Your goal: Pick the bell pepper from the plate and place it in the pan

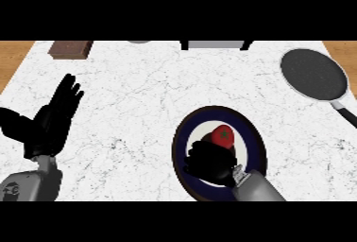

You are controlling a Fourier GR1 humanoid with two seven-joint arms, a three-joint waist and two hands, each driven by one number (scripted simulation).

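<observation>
A red bell pepper (225, 134) with a green stem spot lies on the dark-rimmed plate (250, 126) at the lower middle right of the counter. My right hand (211, 162) is over the plate's near half, fingers curled against the pepper's near side, hiding part of it. Whether the fingers close round the pepper does not show. The dark pan (313, 74) with a pale rim sits at the far right, its black handle pointing toward the near right. My left hand (54, 118) rests open at the left, fingers up.
A brown block (71, 48) stands at the back left corner. A grey object with black legs (216, 44) and a small grey round thing (140, 41) sit along the back edge. Wooden floor shows beyond both sides of the white marble counter.
</observation>
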